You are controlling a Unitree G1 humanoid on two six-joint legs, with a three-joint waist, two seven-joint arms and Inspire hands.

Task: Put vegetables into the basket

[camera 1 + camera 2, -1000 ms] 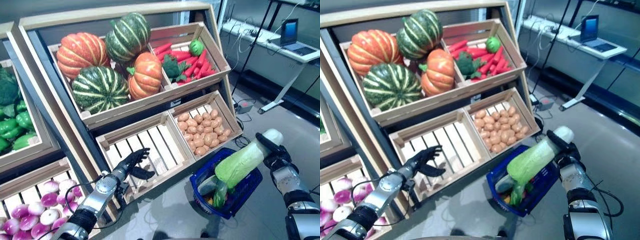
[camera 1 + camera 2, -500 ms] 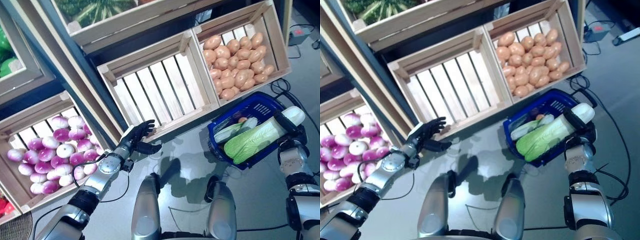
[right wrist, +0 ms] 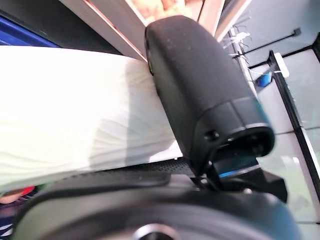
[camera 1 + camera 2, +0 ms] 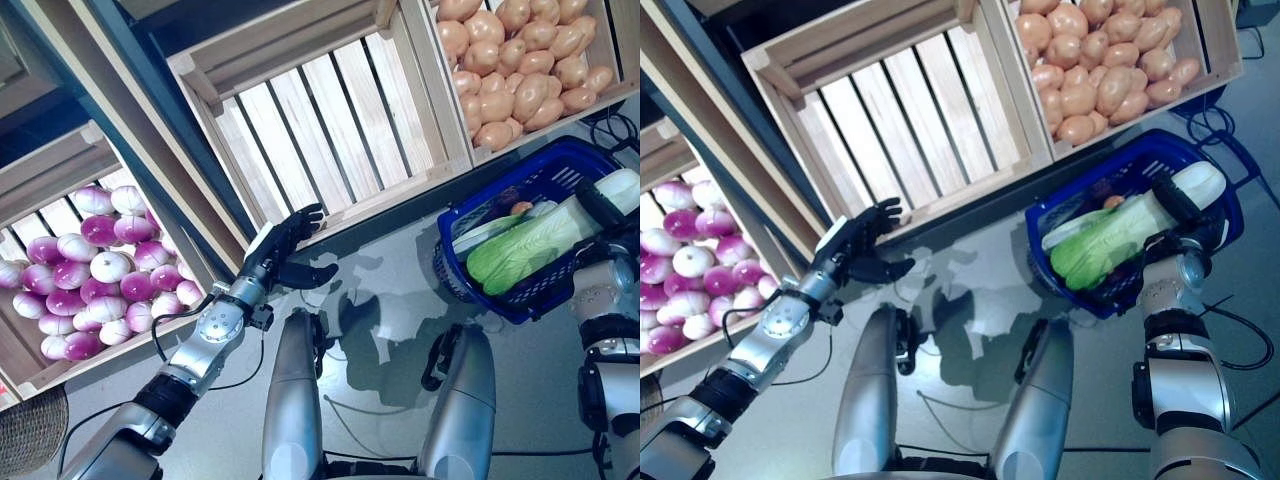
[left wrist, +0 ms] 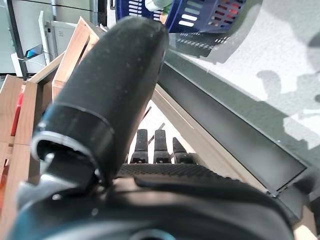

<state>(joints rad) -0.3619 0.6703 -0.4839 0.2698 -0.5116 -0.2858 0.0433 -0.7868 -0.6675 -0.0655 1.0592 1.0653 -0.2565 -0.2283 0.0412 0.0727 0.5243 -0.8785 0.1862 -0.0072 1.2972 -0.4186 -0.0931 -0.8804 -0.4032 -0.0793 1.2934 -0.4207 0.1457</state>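
Left hand (image 4: 283,248), fingers relaxed and empty, hovers before the empty crate (image 4: 330,110). Right hand (image 4: 1177,206) is clamped on the white stem of the cabbage (image 4: 1110,232), whose long axis slants leaf-end down into the blue basket (image 4: 1060,205); release probably follows. Potatoes (image 4: 1102,65) lie beyond.

Right hand (image 4: 1181,212) gripping the white stem of a long green napa cabbage (image 4: 1110,234) over a blue plastic basket (image 4: 1218,178), left hand (image 4: 853,247) spread beside an empty slatted wooden crate (image 4: 890,110), tan potatoes (image 4: 1102,55), purple-white onions (image 4: 685,280)
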